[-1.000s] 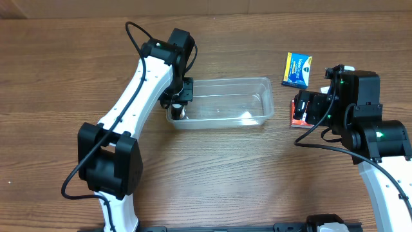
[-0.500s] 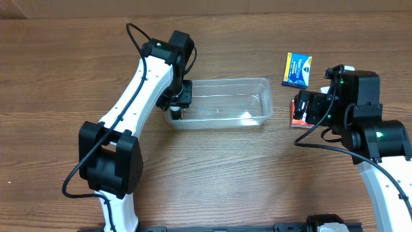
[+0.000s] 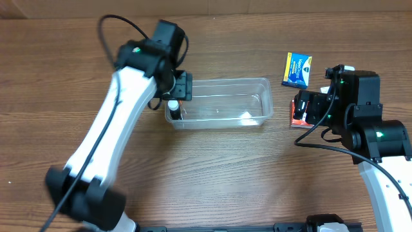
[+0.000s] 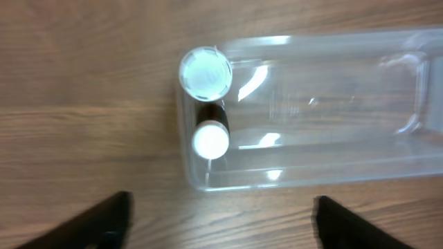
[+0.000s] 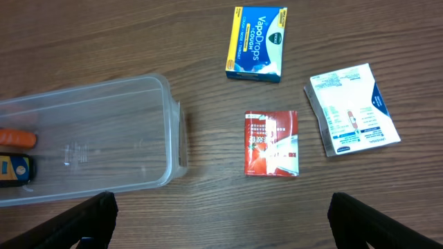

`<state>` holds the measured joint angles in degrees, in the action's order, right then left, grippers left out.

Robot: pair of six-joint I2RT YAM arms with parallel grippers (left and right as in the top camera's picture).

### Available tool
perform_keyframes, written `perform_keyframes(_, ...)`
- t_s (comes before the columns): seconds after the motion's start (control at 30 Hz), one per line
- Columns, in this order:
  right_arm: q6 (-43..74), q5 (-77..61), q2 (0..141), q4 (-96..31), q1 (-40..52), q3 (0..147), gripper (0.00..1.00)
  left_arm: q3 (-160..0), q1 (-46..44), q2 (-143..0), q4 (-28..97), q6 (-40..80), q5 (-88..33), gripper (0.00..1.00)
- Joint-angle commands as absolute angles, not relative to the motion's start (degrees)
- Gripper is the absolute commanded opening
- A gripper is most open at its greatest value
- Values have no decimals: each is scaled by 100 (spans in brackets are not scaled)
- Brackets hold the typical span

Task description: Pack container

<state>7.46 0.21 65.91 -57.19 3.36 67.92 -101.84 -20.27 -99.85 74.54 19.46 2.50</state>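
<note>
The clear plastic container [image 3: 222, 103] lies mid-table. Two white-capped bottles, one wide [image 4: 205, 72] and one narrow with a dark body [image 4: 210, 140], stand in the left end of the container [image 4: 325, 104]. My left gripper [image 3: 175, 96] hovers above that end. In the left wrist view the left gripper [image 4: 221, 225] is open and holds nothing, its fingers [image 4: 104, 221] clear of the tub. My right gripper [image 5: 239, 221] hangs open over bare wood right of the container [image 5: 90, 131], near a red box [image 5: 271, 143].
A blue VapoDrops box [image 5: 256, 43] and a white box [image 5: 351, 109] lie on the table beyond the red box. The blue box [image 3: 297, 69] sits at the back right in the overhead view. The red box [image 3: 295, 119] is partly under the right gripper [image 3: 309, 109].
My left gripper has opened, letting go of a bottle in the container's left end, and the arm has risen away from the tub. The right arm has not moved.
</note>
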Motion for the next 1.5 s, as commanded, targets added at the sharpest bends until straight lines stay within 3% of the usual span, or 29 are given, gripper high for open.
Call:
perform_keyframes(0.0, 755, 178, 6578, -5793, 316, 7432, 100, -10372, -2014, -9067, 7408, 1997, 950, 100)
perform_keyframes(0.17, 749, 648, 7052, -6045, 314, 8578, 100, -10361, -1863, -8143, 7474, 2213, 1090, 100)
perform_keyframes(0.5, 716, 615, 9518, -6694, 49, 11069, 100, -9607, -1297, -7035, 7526, 2252, 1162, 100)
perform_keyframes(0.83, 530, 292, 11222, -6412, -215, 11111, 100, -8726, -51, -7144, 6873, 1966, 36, 100)
perform_keyframes(1.47, 185, 183, 12838, -5861, -263, 11107, 100, -8674, -36, -7489, 6864, 1927, 40, 100)
